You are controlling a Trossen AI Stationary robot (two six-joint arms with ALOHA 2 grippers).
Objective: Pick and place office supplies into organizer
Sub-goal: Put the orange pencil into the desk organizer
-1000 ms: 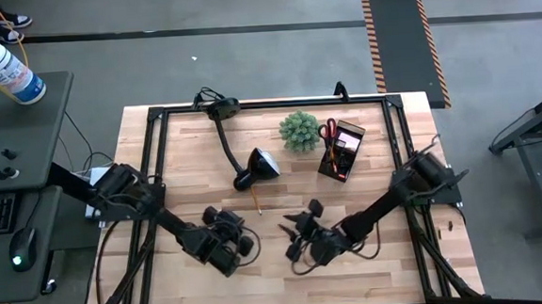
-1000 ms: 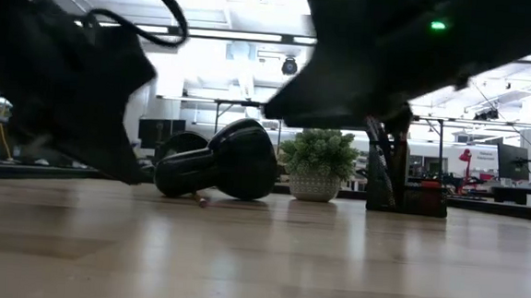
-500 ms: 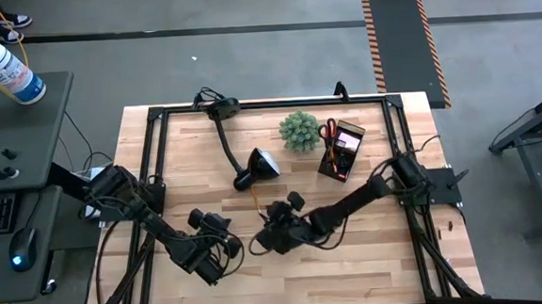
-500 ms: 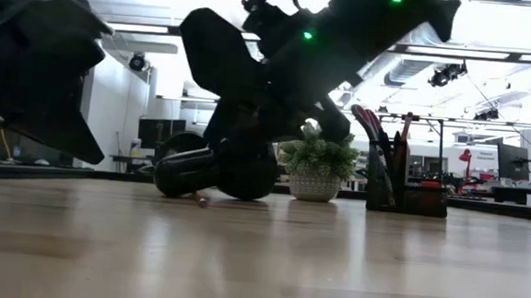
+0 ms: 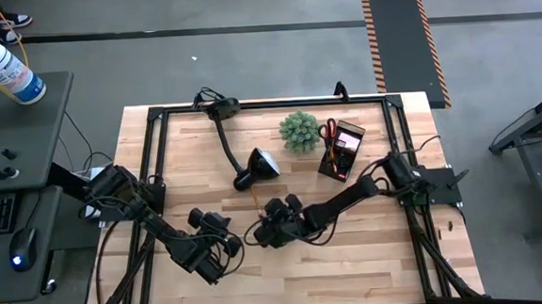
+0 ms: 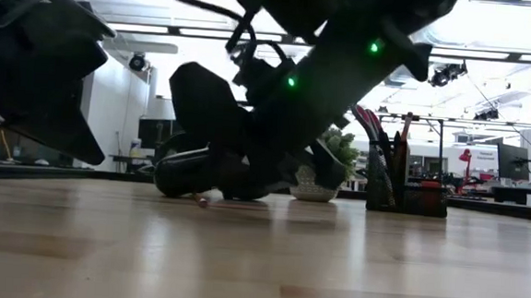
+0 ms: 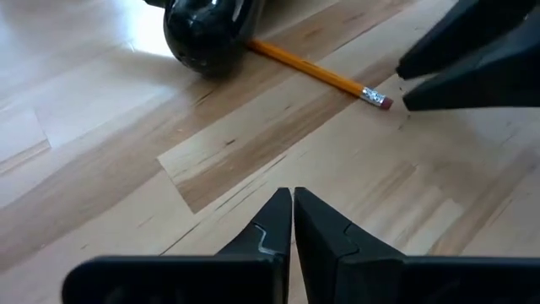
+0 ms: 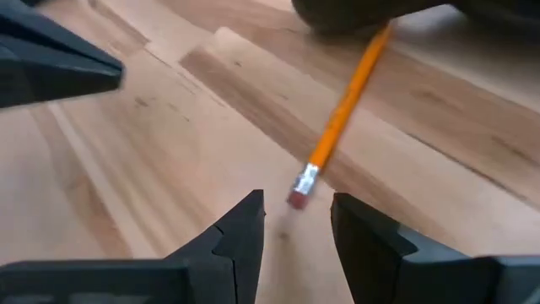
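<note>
Right gripper (image 8: 295, 224): your working tool, jaws parted to a moderate gap and holding nothing, hung low over the table with the eraser end of the orange pencil (image 8: 342, 127) just ahead of the gap. Pencil: lies flat on the wood, its long axis running from that eraser tip away toward the black lamp head (image 5: 260, 164), where the far end slips under or against the lamp. From your right gripper the pencil points straight onward, so the jaws straddle its line rather than cross it; you would likely need to advance along it or turn the wrist to pinch across the shaft. Left gripper (image 7: 293, 221): fingers closed together, empty, farther from the lamp than the right one and aimed at the same pencil from the other side; the right arm is the nearer. Organizer (image 5: 344, 152): black box beyond the lamp, beside the green plant (image 5: 299, 130), well apart from the pencil. Contents, as far as the overhead view allows: red-handled scissors (image 5: 330, 129) standing at one end, dark pens and what appears to be a pink pad in the compartments.
</note>
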